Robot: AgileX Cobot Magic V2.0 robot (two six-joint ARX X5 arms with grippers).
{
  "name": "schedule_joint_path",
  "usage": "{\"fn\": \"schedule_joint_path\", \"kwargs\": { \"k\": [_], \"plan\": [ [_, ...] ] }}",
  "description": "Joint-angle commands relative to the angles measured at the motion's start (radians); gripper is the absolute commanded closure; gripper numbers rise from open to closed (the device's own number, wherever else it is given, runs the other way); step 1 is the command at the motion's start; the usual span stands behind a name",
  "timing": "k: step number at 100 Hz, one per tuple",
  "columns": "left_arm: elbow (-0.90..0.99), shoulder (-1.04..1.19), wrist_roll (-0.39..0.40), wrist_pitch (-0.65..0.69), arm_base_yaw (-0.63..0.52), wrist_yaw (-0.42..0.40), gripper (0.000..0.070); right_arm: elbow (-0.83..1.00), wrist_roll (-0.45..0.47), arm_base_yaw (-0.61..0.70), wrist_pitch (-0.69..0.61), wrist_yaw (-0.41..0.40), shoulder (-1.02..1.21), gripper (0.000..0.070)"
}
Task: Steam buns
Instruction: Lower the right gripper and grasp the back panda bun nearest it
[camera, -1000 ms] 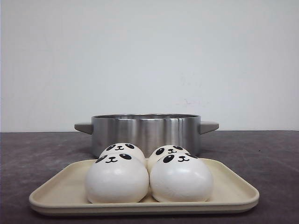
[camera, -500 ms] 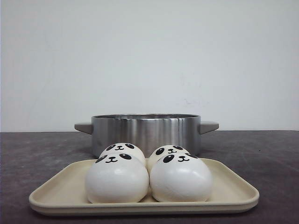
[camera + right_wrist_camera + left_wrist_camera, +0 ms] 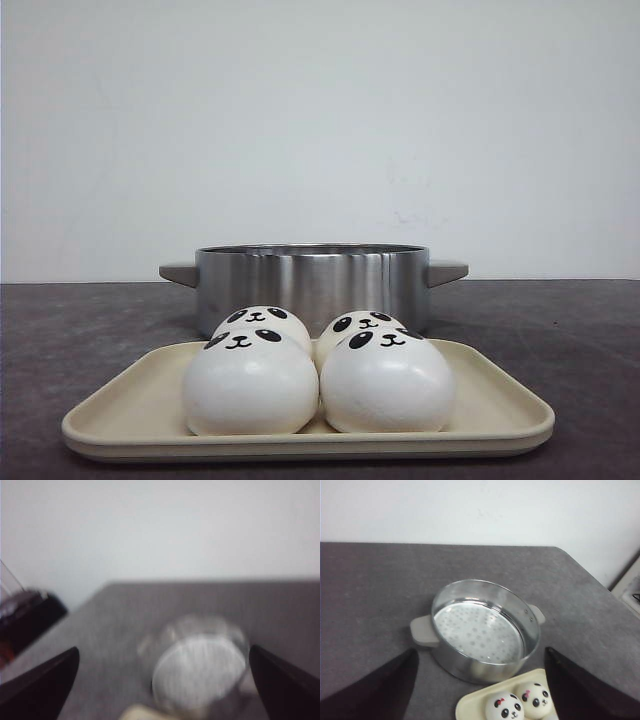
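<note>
Several white panda-faced buns (image 3: 250,385) sit close together on a cream tray (image 3: 300,446) at the near edge of the table. Two of them (image 3: 504,707) show in the left wrist view with pink bows. Behind the tray stands a steel steamer pot (image 3: 312,280) with grey handles; its perforated plate (image 3: 479,630) holds nothing. My left gripper (image 3: 481,650) hovers open, high and short of the pot, pointing toward it. In its own blurred view, my right gripper (image 3: 163,648) is open, high and back from the pot (image 3: 200,665), pointing toward it. Neither gripper shows in the front view.
The table is dark grey, with a white wall behind it. Its rounded corner and edge (image 3: 580,570) lie beyond the pot in the left wrist view. A dark object (image 3: 25,615) sits off the table's edge in the right wrist view.
</note>
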Motion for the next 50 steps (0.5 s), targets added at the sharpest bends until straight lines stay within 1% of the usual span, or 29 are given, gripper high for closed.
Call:
{"fn": "schedule_joint_path", "kwargs": {
  "k": [1, 11, 27, 33, 41, 50],
  "plan": [
    [0.018, 0.005, -0.002, 0.005, -0.014, 0.001, 0.0218, 0.036, 0.003, 0.077, -0.08, 0.093, 0.089, 0.0022],
    [0.018, 0.003, -0.002, -0.005, -0.032, 0.001, 0.0218, 0.096, 0.03, 0.191, -0.199, 0.183, 0.231, 0.0037],
    [0.018, 0.003, -0.002, -0.048, -0.053, 0.001, 0.0218, 0.192, 0.076, 0.329, -0.313, 0.219, 0.441, 0.0046],
    [0.018, 0.003, -0.002, -0.056, -0.058, 0.001, 0.0218, 0.214, 0.093, 0.367, -0.329, 0.226, 0.505, 0.0056],
    [0.018, 0.003, -0.002, -0.061, -0.064, 0.001, 0.0218, 0.228, 0.129, 0.397, -0.328, 0.227, 0.58, 0.0116],
    [0.018, 0.003, -0.002, -0.066, -0.069, 0.001, 0.0218, 0.229, 0.135, 0.407, -0.306, 0.228, 0.65, 0.0147]
  ]
}}
